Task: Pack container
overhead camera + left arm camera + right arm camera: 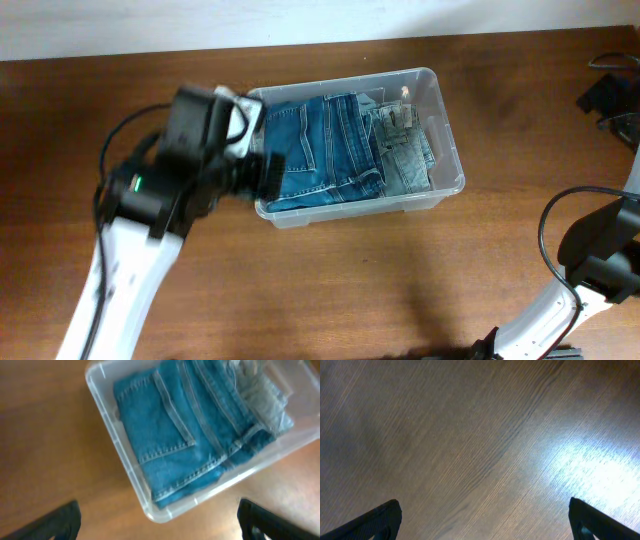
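Observation:
The container [452, 160] is a clear plastic tub standing on the wooden table, slightly tilted in the overhead view. Folded dark blue jeans [320, 150] fill its left and middle, and a lighter, faded denim piece [405, 150] lies at its right end. My left gripper [262, 178] hovers over the tub's left end. In the left wrist view the left gripper [157, 520] is open, its fingers wide apart above the container's near corner [155, 512], with the dark jeans [170, 435] beyond. My right gripper [485, 510] is open over bare wood, holding nothing.
The right arm [605, 265] stands at the table's right edge, well away from the tub. The black device with cables [612, 95] at the back right is my right gripper. A pale wall strip runs behind the table's far edge [300, 40].

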Available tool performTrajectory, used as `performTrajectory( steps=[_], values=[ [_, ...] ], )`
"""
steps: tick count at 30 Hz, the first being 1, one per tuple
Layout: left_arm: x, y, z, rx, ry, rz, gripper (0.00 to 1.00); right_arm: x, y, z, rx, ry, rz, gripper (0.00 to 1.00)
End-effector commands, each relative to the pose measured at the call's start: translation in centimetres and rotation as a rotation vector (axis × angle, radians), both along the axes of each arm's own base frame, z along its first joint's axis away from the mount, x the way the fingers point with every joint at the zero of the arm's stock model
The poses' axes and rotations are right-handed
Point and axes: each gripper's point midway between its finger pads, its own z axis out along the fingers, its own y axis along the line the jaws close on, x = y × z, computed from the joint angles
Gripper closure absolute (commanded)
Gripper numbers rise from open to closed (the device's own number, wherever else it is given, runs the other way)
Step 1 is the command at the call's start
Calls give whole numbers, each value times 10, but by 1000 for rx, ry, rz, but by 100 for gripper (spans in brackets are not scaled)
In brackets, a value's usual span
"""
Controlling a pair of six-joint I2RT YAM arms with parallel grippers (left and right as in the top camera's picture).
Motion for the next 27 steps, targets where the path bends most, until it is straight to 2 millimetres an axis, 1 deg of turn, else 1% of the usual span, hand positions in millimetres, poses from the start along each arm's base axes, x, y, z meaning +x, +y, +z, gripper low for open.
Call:
performTrajectory(
  steps=[1,4,6,9,11,15,18,21,24,27],
  values=[
    [-19,17,-21,-3,-59,13,1,0,0,-4,3,8,-12,1],
    [-29,30,-28,-34,-154,40,0,0,0,-4,3,8,-12,1],
    [-34,42,-30,-57,-245,71,1,0,0,-4,3,8,-12,2],
    [-38,58,-32,-45,-388,82,1,0,0,-4,3,8,-12,2],
    [-44,65,-35,-30,-489,59,1,0,0,-4,3,8,-12,1],
    [-56,72,-52,-7,-628,5,1,0,0,-4,3,8,-12,1],
    [-59,81,-65,-7,-717,36,1,0,0,-4,3,8,-12,2],
    [-61,88,-68,-5,-824,64,1,0,0,-4,3,8,-12,1],
    [-62,94,-65,-4,-932,86,1,0,0,-4,3,8,-12,2],
    [-64,99,-67,2,-989,105,1,0,0,-4,3,8,-12,2]
  ],
)
